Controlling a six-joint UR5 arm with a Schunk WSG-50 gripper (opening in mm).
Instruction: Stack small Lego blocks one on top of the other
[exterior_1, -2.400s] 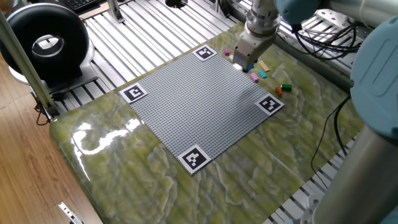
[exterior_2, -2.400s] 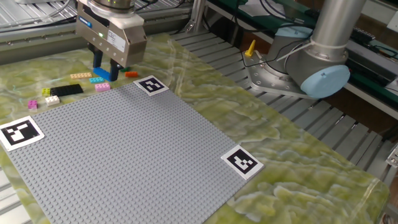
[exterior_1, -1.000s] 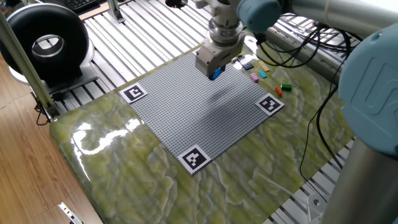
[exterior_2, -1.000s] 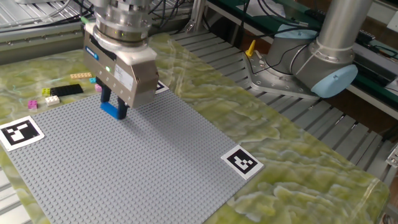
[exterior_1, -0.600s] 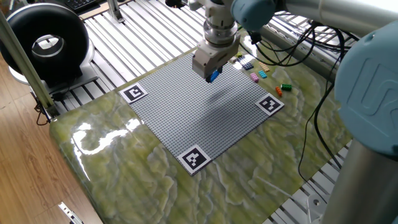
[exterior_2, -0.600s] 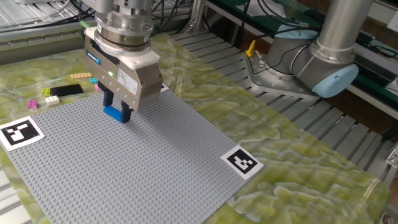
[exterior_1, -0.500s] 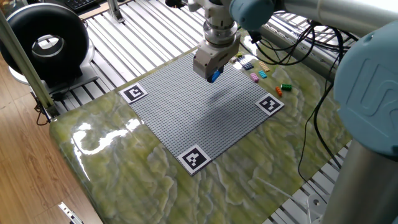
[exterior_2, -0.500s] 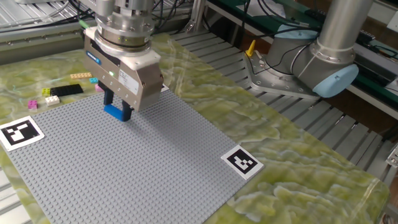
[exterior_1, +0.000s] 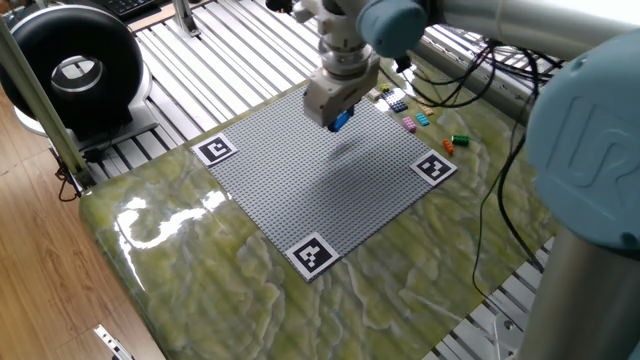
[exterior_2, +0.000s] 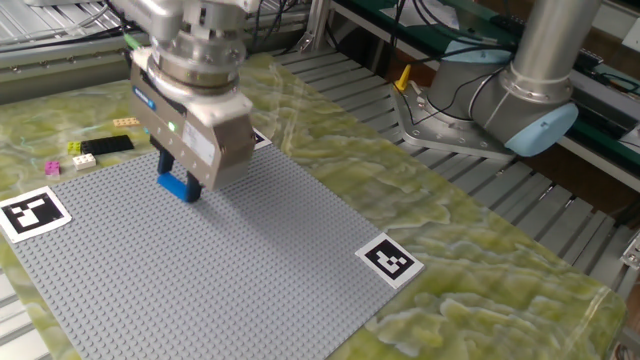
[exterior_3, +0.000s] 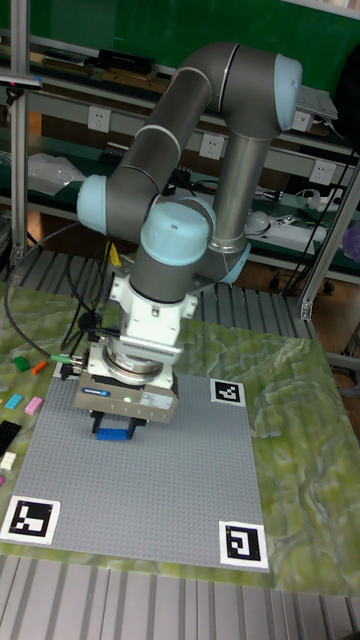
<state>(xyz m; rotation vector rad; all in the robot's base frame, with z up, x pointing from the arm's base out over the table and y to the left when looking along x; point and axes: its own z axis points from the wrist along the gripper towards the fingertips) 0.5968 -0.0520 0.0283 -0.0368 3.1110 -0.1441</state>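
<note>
My gripper (exterior_1: 338, 119) is shut on a blue Lego block (exterior_1: 341, 122), holding it over the far half of the grey baseplate (exterior_1: 320, 190). In the other fixed view the blue Lego block (exterior_2: 180, 187) shows between the dark fingers of the gripper (exterior_2: 181, 183), close to the plate (exterior_2: 230, 260). The tall fixed view shows the blue Lego block (exterior_3: 118, 433) under the gripper (exterior_3: 118, 430). Whether it touches the studs I cannot tell. Other small Lego blocks lie loose beyond the plate: pink (exterior_1: 410, 125), cyan (exterior_1: 421, 119), orange (exterior_1: 447, 146), green (exterior_1: 460, 139).
Black-and-white marker tags (exterior_1: 313, 254) sit at the plate's corners. More loose bricks, yellow (exterior_2: 75, 147), white (exterior_2: 85, 159) and a black piece (exterior_2: 108, 144), lie off the plate's far edge. The arm's base (exterior_2: 500, 95) stands at the right. A black round unit (exterior_1: 70, 70) sits off the table.
The gripper carried the blue block from the loose-brick pile out over the baseplate. In the last half second it shifted slightly further from the pile.
</note>
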